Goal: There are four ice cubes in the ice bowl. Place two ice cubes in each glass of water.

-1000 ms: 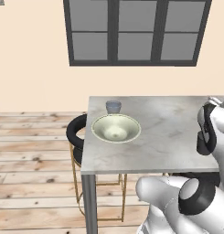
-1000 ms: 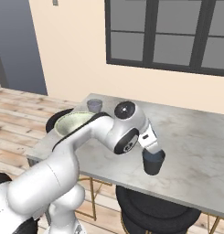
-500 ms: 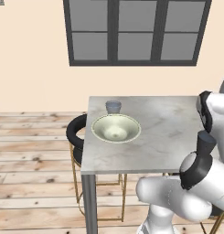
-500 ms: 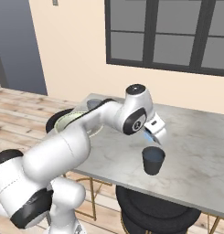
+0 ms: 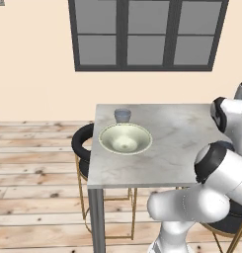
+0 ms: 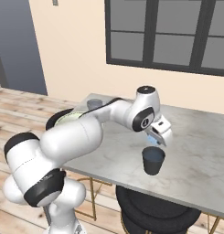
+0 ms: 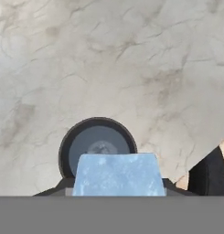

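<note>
A grey marble table [image 5: 172,148] stands on a plank floor [image 5: 38,173] below a dark-framed window [image 5: 147,34]. Black round stools [image 6: 154,210] on thin, seemingly brass legs sit tucked against it.

So the hand cam is looking straight down at the marble table [image 7: 131,59]. A pale blue ice cube [image 7: 115,174] sits wedged between the two dark finger tips [image 7: 56,188] at the bottom, clearly gripped. Just past it there's a glass of water [image 7: 97,141], seen from above as a dark ring, near the table's edge. Something dark and round [image 7: 209,176] shows beyond that edge.
</note>
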Robot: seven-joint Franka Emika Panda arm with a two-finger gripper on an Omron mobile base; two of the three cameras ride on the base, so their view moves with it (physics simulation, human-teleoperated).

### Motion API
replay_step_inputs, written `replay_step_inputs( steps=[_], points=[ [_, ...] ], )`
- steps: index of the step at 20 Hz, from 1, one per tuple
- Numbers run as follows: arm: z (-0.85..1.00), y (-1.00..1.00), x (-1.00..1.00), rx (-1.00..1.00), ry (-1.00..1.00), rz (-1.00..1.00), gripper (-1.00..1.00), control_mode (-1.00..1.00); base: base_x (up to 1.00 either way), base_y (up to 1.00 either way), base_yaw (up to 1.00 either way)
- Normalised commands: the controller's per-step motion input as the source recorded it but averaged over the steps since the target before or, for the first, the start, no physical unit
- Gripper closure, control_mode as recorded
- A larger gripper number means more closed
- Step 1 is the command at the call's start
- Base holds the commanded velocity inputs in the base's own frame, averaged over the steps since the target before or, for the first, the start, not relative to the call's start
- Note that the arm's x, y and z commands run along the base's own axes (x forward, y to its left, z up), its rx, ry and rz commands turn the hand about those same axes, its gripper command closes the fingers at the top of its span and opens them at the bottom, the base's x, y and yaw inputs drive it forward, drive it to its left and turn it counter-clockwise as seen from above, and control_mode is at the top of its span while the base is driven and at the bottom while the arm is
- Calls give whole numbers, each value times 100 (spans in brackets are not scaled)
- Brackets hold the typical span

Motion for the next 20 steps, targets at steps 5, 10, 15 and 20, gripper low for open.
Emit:
replay_step_inputs(
  steps=[5, 10, 15, 20],
  points=[
    [-40, -3, 7, 6, -1, 0, 100, -100, 0, 0, 0],
    [-29, 0, 31, 2, 0, 1, 100, -100, 0, 0, 0],
    [-22, 0, 21, 0, 0, 2, 100, -100, 0, 0, 0],
    [-29, 0, 0, 0, 0, 0, 100, -100, 0, 0, 0]
  ],
)
